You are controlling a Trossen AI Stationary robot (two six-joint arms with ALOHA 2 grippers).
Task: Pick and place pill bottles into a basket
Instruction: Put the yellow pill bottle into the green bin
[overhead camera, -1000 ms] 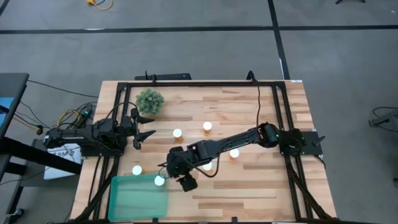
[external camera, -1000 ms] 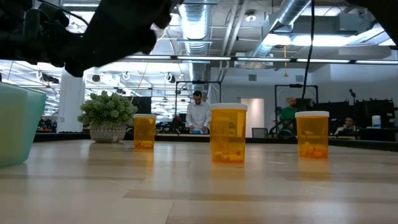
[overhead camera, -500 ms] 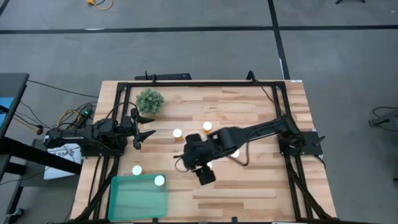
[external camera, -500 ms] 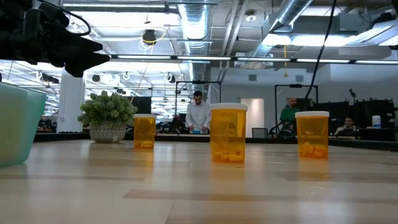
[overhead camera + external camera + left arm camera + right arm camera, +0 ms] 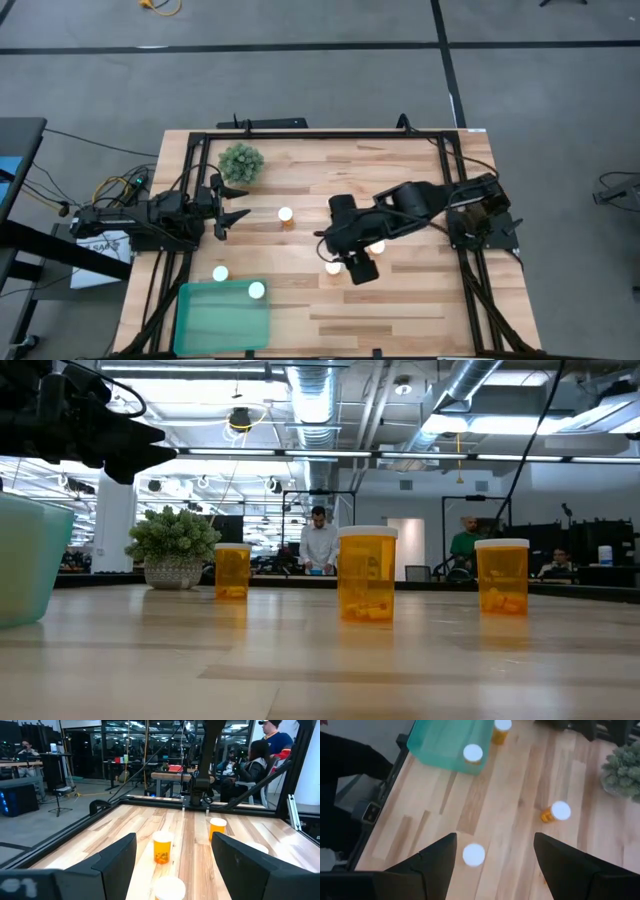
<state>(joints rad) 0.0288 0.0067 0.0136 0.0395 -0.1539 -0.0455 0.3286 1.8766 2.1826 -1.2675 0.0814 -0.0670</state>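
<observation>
Five pill bottles (image 5: 285, 214) show, one in the basket (image 5: 200, 320); left jaws, right jaws open, empty.

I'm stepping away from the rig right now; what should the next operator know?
The left pincer is open and empty, parked at the table's left edge.
The right pincer is open and empty, hovering mid-table over a loose bottle.
The basket sits lower left in the high view.
Done: one pill bottle stands inside it.
Left: the one under the right pincer, one just outside the basket, one mid-table, and one partly under the right arm.
Only five show from above; the arm may hide another.
</observation>
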